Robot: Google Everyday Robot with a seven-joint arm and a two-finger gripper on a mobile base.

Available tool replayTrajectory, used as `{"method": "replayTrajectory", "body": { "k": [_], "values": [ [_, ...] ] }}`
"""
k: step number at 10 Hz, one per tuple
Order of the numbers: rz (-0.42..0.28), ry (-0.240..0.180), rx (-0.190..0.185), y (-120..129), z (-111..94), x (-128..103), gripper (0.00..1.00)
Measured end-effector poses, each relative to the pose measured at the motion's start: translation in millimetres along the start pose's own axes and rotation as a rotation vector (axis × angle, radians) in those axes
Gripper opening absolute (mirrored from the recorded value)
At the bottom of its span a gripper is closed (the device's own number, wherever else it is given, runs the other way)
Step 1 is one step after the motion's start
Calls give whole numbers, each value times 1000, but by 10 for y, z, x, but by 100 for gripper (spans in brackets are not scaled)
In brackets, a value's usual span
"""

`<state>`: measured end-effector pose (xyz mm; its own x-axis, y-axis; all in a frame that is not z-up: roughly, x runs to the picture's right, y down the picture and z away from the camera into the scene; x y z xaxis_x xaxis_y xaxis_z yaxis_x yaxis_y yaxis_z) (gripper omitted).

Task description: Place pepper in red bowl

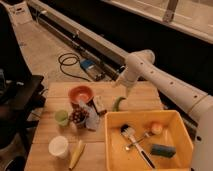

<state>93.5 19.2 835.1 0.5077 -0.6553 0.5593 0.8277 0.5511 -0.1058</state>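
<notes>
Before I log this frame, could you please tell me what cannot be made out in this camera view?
- Red bowl: its near side is hidden by the clutter in front.
- Clutter beside the green cup: too blurred to identify.
- Arm: cut off by the right edge, so the base is unseen.
</notes>
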Motion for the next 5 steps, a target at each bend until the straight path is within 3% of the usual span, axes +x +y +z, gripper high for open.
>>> {"method": "replayTrajectory", "body": {
  "k": [5],
  "values": [
    [-33,-108,-87,40,622,-137,65]
  ]
}}
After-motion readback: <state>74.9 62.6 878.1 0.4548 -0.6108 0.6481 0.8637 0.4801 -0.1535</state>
